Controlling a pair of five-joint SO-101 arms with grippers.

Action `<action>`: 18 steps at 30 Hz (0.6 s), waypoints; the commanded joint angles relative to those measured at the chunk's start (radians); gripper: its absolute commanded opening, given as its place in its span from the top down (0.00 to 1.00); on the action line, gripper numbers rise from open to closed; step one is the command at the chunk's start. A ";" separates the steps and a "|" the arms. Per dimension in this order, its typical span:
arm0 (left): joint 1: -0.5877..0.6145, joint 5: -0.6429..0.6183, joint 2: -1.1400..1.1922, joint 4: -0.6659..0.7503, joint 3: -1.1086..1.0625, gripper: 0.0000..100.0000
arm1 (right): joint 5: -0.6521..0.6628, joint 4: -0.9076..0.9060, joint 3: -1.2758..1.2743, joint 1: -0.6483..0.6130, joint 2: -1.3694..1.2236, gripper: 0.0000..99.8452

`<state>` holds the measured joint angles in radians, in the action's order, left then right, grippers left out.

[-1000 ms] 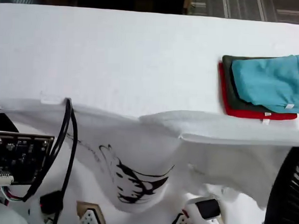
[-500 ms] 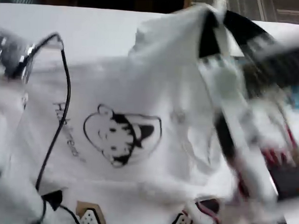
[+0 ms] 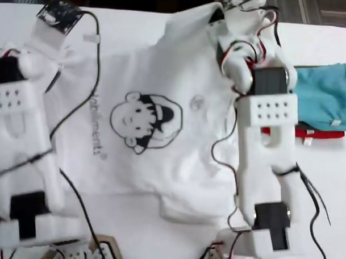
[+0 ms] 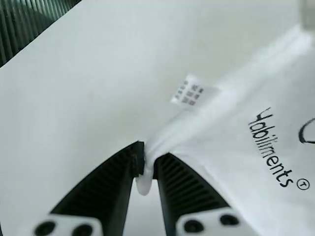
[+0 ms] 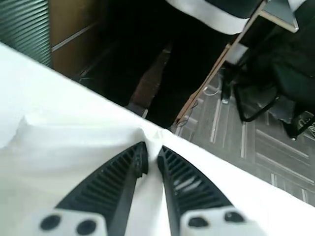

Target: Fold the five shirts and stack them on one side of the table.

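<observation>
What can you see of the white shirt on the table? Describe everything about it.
The white shirt looks like soft cotton, with a black cartoon face printed on the chest, black lettering beside it and a small sewn tag near one edge. It lies spread print-up and a little rumpled on the white table. The left gripper and the right gripper each pinch a bit of its cloth at its far side.
</observation>
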<state>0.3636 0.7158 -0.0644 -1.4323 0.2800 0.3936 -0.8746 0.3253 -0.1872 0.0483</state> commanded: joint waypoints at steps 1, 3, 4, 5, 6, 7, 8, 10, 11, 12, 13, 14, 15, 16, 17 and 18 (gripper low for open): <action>-0.005 0.006 0.101 0.021 0.124 0.97 | 0.009 0.094 0.006 0.024 -0.051 0.98; -0.005 0.006 0.167 0.021 0.177 0.97 | 0.009 0.111 0.006 0.024 -0.084 0.98; -0.005 0.003 0.195 0.021 0.202 0.97 | 0.008 0.127 0.006 0.024 -0.094 0.98; -0.005 0.002 0.219 0.018 0.228 0.97 | 0.008 0.147 0.008 0.024 -0.104 0.98; -0.005 0.002 0.241 0.006 0.262 0.97 | 0.005 0.168 0.017 0.024 -0.111 0.98; -0.008 0.000 0.259 -0.012 0.298 0.97 | 0.005 0.182 0.041 0.024 -0.119 0.98; -0.009 0.000 0.275 -0.035 0.338 0.97 | 0.005 0.185 0.074 0.024 -0.125 0.98; -0.009 0.000 0.304 -0.081 0.427 0.97 | 0.005 0.185 0.153 0.022 -0.143 0.98; -0.008 0.000 0.315 -0.103 0.469 0.97 | 0.005 0.185 0.195 0.022 -0.156 0.98; -0.006 0.000 0.327 -0.120 0.506 0.97 | 0.005 0.185 0.233 0.022 -0.174 0.98; -0.005 0.000 0.338 -0.135 0.538 0.97 | 0.008 0.180 0.272 0.022 -0.197 0.98; -0.005 0.000 0.348 -0.146 0.564 0.97 | 0.008 0.177 0.302 0.024 -0.222 0.98; -0.005 0.005 0.361 -0.158 0.584 0.97 | 0.008 0.174 0.324 0.024 -0.246 0.98; -0.005 0.006 0.374 -0.166 0.593 0.97 | 0.008 0.156 0.347 0.024 -0.269 0.98; -0.003 0.006 0.388 -0.172 0.598 0.97 | 0.008 0.133 0.365 0.024 -0.291 0.98; -0.002 0.006 0.400 -0.178 0.599 0.97 | 0.008 0.105 0.379 0.024 -0.311 0.98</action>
<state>0.3575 0.7188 0.3268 -1.5888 0.8263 0.3936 -0.7334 0.6183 -0.1826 -0.2371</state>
